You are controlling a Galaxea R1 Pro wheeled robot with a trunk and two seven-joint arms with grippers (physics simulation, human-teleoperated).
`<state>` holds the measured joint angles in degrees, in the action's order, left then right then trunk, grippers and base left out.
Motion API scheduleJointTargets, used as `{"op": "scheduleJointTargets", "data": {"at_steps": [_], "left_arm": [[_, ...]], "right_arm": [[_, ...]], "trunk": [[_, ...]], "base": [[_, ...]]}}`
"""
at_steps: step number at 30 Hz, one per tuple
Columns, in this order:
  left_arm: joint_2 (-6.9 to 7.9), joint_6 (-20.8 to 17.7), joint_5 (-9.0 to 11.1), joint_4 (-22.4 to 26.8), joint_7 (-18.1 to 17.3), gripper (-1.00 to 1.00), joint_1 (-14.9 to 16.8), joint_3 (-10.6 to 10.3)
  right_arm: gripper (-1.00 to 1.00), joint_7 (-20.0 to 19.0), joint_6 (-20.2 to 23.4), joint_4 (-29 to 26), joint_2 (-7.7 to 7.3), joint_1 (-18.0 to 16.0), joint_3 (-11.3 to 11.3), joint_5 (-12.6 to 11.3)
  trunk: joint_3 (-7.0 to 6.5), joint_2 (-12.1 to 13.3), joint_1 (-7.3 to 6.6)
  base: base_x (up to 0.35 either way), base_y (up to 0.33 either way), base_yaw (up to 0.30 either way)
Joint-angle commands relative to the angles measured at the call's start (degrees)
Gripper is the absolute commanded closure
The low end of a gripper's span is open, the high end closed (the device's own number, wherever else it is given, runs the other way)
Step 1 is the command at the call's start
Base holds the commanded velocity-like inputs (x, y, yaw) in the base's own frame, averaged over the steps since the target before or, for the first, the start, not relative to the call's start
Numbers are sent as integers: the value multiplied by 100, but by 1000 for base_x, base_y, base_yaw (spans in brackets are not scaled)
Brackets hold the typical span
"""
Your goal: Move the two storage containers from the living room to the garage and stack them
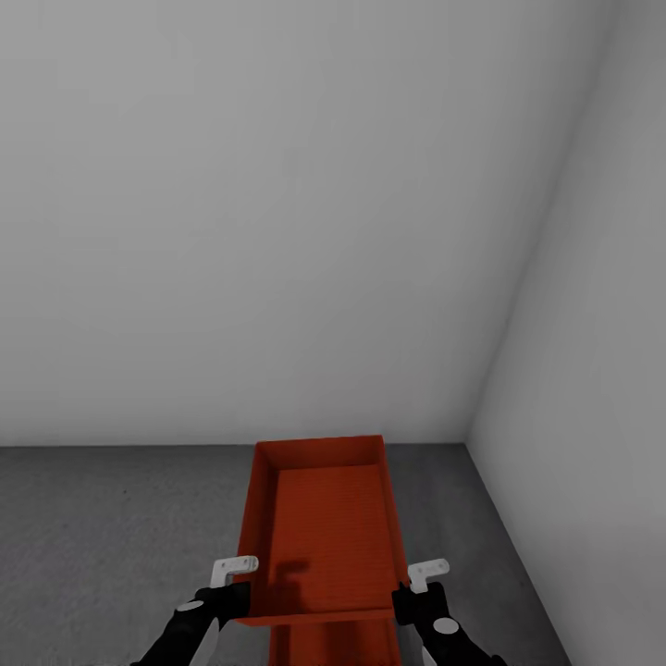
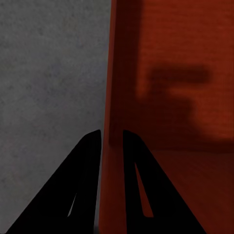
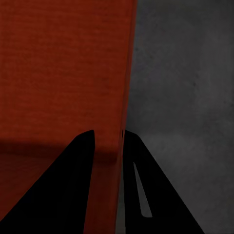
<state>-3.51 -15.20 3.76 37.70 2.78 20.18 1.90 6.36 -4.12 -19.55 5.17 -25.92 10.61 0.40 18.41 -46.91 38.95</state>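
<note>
No writing or label shows on anything. At the lower left of the head view, rough dark grey concrete floor (image 1: 111, 527) meets plain pale grey walls (image 1: 277, 231). The left gripper (image 1: 242, 575) pinches the thin left wall of the upper storage container (image 1: 324, 527), an orange-red, finely ribbed lidless bin at lower centre. A second storage container (image 1: 338, 645) peeks out beneath it. The right gripper (image 1: 418, 581) clamps the upper bin's right wall.

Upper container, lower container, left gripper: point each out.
Upper container (image 1: 326, 532): head view, on its ribbed inside bottom.
Lower container (image 1: 338, 645): head view, on the strip showing below the upper one's near wall.
Left gripper (image 2: 111, 134): left wrist view, midway between fingertips, straddling the upper container's side wall.
</note>
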Motion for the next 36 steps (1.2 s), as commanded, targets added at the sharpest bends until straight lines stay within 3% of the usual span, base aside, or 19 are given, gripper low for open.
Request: {"op": "scheduleJointTargets", "data": {"at_steps": [1,36], "left_arm": [[-9,483,-95,22,179,100,4,48],[-10,483,-95,20,179,100,4,48]], "right_arm": [[100,-504,-10,12,96,-1,73,-31],[100,-504,-10,55,91,-1,73,-31]], "trunk": [[36,-48,23],[985,-1452,792]], "base": [[0,0,0],[0,0,0]]}}
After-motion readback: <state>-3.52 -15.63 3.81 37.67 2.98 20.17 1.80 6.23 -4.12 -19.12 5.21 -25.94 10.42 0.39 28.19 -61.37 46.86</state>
